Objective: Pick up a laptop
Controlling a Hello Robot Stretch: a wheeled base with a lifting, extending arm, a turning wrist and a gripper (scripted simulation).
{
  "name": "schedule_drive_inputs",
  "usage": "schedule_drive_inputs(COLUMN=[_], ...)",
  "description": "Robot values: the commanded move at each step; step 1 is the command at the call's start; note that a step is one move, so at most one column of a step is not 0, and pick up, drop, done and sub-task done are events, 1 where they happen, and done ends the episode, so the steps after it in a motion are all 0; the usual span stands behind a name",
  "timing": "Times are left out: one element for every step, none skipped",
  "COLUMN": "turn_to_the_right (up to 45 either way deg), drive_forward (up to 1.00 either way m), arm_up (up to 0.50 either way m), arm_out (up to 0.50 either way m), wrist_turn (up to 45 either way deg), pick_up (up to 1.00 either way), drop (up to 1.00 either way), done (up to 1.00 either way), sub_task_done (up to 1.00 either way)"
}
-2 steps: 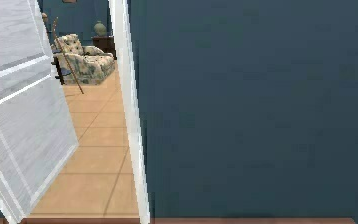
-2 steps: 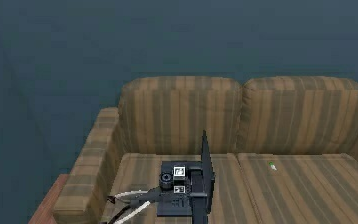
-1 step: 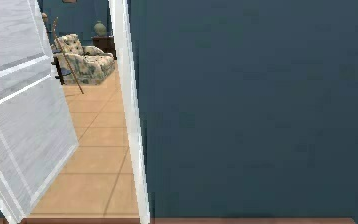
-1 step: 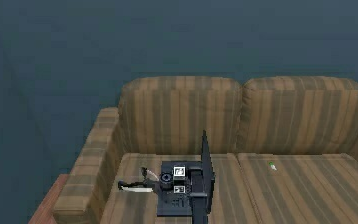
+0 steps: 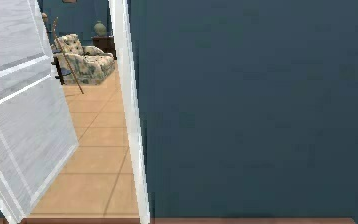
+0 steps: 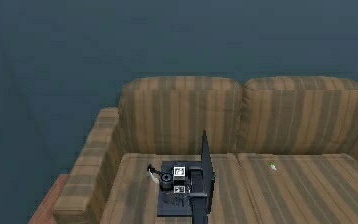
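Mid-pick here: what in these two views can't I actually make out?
1. Arm side view: whether the gripper holds anything; a dark flat thing lies on the sofa seat behind it.
2. That dark thing is partly covered by the gripper and the arm, so it is not surely a laptop.
3. Arm side view: a pale speck on the next cushion, too small to name.
4. Forward view: the far room, mostly hidden by the door and the blue wall.

White door frame [image 5: 130, 110] cuts dark blue wall [image 5: 257, 100]. Left of frame, white panelled door [image 5: 22, 110] stands open. Beyond frame, tan tiled floor [image 5: 92, 160]; floral armchair [image 5: 84, 60] far back. To side, brown striped sofa [image 6: 182, 110] against dark blue wall.
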Motion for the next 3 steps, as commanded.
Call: schedule_drive_inputs(turn_to_the_right=[0.0,0.0,0.0], drive_forward=[0.0,0.0,0.0], arm_up=[-0.3,0.0,0.1], arm_out=[0.0,0.0,0.0], wrist_turn=[0.0,0.0,0.0], pick_up=[0.0,1.0,0.0], drop=[0.0,0.0,0.0], done=[0.0,0.0,0.0], sub_task_done=[0.0,0.0,0.0])
